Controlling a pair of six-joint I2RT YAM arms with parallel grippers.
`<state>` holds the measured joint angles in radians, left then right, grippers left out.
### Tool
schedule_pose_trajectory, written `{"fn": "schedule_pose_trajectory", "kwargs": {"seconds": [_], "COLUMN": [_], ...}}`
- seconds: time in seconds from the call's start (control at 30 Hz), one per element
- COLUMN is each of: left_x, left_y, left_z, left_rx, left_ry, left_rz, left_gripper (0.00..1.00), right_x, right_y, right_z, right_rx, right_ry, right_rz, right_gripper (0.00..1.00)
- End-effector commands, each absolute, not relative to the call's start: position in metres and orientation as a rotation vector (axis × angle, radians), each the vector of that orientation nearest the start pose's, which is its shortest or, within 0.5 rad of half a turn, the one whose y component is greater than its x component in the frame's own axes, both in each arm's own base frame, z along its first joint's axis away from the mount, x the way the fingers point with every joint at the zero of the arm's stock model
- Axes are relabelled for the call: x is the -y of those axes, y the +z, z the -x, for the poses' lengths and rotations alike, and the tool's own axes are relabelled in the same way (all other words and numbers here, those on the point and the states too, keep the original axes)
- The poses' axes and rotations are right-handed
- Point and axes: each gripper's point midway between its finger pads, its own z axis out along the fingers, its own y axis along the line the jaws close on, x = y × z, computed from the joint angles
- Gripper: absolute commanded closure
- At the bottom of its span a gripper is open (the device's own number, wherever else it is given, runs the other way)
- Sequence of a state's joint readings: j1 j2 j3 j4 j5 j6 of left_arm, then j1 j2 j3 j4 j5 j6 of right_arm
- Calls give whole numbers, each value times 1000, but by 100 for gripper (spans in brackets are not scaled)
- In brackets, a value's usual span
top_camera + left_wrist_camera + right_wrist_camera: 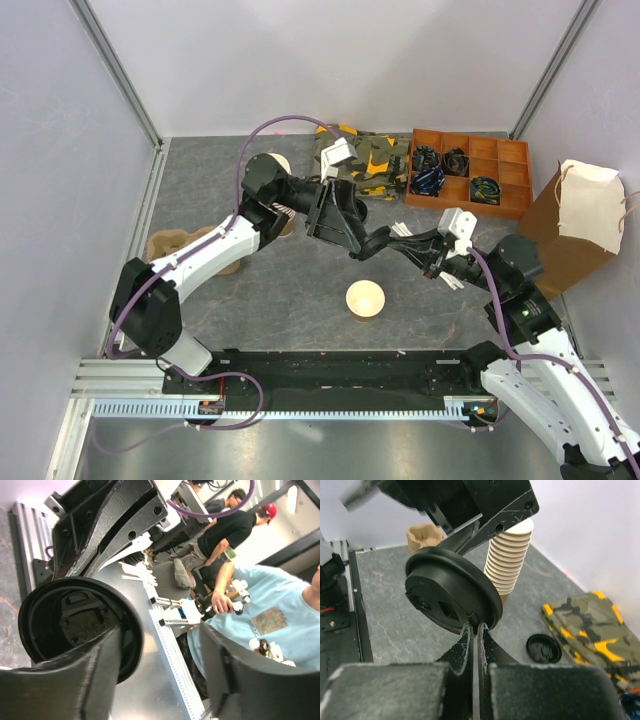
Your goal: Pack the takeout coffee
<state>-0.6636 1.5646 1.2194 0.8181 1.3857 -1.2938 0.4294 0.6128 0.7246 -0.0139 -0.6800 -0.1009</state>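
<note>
Right pincer (475, 627): clenched on black lid (450, 592) rim; likely for capping
Left pincer (162, 630): released, straddling lid; apparent handover
Open cup (365, 298): lower centre, awaiting lid

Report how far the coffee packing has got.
Done: one paper cup stands alone, lidless. In hand: the right gripper pinches the black lid by its rim in mid-air; the left gripper stands open by it. Left: lid onto cup, then probably cup into the paper bag.
</note>
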Motion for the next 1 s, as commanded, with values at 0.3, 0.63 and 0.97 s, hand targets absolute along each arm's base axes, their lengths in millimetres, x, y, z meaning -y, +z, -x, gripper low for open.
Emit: {"fn": "schedule_pose_trajectory", "kwargs": {"seconds": [0.3,0.63,0.97], "left_x": [316,208,202], "left_y": [363,427,360], "left_z": [-259,-323,-250], "left_rx": [-1848,-1483,-1139], "left_ry": [-1306,-273,77], "left_rz": [-838,-740,-1250], "left_gripper": [5,0,0], "right_x": [-194,-185,-174], "right_y": [344,289,238], "right_z": [-179,-201,-167], "right_rx": [-1312,-1792,-2178], "right_ry": [776,757,795], "right_rz": [837,760,988], "right_gripper": [100,100,100]}}
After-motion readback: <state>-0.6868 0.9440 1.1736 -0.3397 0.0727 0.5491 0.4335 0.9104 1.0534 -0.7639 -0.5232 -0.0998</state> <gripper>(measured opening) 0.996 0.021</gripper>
